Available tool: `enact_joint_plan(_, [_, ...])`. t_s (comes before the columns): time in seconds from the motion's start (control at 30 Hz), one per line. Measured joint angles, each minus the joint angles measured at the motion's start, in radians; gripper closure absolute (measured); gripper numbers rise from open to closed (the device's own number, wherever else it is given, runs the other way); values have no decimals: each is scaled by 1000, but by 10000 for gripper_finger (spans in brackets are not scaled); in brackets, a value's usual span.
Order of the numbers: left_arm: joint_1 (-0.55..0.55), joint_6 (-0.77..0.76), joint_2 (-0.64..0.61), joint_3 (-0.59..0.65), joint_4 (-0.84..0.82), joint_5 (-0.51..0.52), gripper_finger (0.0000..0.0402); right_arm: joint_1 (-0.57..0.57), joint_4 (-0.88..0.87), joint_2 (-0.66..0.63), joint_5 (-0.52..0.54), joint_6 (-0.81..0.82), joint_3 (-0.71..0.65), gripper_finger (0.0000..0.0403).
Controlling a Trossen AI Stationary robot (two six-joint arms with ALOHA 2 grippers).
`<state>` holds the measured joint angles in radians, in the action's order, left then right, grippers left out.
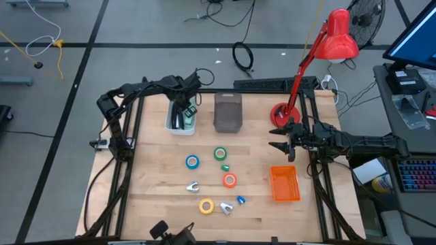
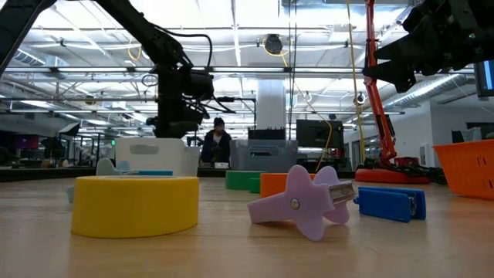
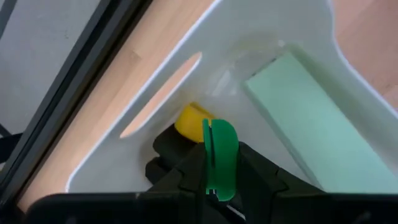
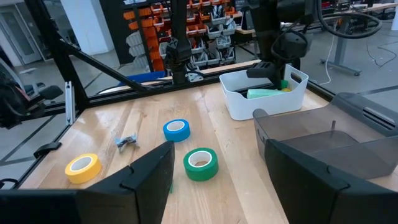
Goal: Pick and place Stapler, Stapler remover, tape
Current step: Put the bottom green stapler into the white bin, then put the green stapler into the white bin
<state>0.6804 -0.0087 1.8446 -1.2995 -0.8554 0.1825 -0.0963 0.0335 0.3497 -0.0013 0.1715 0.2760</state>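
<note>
- While reaching down into the white bin (image 1: 180, 122) at the tabletop's (image 1: 157, 184) far left, left gripper (image 3: 214, 186) clamped on a green stapler, fingers nearly closed around it; stapler standing on edge between the fingers, long axis running out from the gripper toward the bin floor.
- Lying beside it in the same bin: a pale green block (image 3: 311, 124), long axis along the bin's length, and a small yellow piece (image 3: 189, 120) touching the stapler's tip.
- Right gripper (image 1: 281, 138) hovering above the tabletop's far right, just beside the red lamp base (image 1: 281, 113), fingers spread wide, holding and touching nothing.
- Tape rolls lying flat, holes upward, well apart on the middle of the tabletop: blue (image 1: 193, 162), green (image 1: 220, 154), orange (image 1: 229, 180), yellow (image 1: 206, 205).
- Loose near the rolls: a grey stapler remover (image 1: 193, 186) between blue and yellow, a purple stapler remover (image 2: 301, 202) just beside the yellow roll with its metal jaws toward a small blue stapler (image 2: 391, 202), and a small green item (image 1: 225, 166), too small to identify, below the green roll.
- Grey bin (image 1: 227, 112) next to the white bin; orange basket (image 1: 285, 184) near the right edge.
</note>
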Motion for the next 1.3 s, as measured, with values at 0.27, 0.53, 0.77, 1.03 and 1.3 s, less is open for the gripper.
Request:
enact_joint_plan(0.27, [0,5,0,0,64,-22,332,0,0,0,0,0,0,161])
enact_joint_plan(0.53, [0,30,0,0,67,-26,332,0,0,0,0,0,0,161])
enact_joint_plan(0.77, [2,29,0,0,67,-26,306,0,0,0,0,0,0,161])
enact_joint_plan(1.03, [2,26,0,0,66,-25,256,0,0,0,0,0,0,161])
enact_joint_plan(1.3, [2,23,0,-1,36,-17,243,0,0,0,0,0,0,161])
